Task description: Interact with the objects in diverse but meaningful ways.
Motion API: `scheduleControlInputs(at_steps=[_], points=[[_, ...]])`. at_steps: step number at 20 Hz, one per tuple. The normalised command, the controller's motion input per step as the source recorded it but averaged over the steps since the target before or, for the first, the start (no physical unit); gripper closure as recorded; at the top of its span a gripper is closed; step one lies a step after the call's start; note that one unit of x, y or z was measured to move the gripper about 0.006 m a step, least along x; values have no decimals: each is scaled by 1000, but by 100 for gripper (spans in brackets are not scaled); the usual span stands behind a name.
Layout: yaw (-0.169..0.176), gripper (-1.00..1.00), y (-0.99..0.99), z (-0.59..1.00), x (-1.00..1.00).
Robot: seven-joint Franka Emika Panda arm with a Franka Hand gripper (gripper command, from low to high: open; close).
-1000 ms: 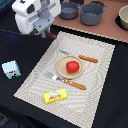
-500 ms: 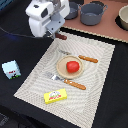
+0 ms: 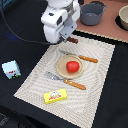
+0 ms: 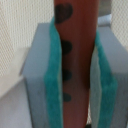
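Both teal pads (image 4: 52,75) of the gripper (image 3: 69,39) are clamped tight on the brown sausage stick (image 4: 75,55), hovering over the placemat's (image 3: 102,75) 12 o'clock edge. Red tomato (image 3: 73,66) sits mid-mat on the plate (image 3: 61,70), butter box (image 3: 55,95) around 7 o'clock, milk carton (image 3: 11,69) off the mat at 9, with bare mat toward 3 o'clock.

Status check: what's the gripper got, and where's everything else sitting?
Gripper shut on sausage stick, fingers clamping both sides. Held over placemat's far edge. Tomato on plate, butter box near edge, pot beyond. Nothing in the way.
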Motion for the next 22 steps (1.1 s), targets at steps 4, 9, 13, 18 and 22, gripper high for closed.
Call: scheduleControlInputs(at_steps=[4,9,13,18,22], points=[[0,100,454,0,834],[0,100,460,0,703],[0,-100,347,0,533],[0,-100,246,10,382],[-5,-100,206,204,226]])
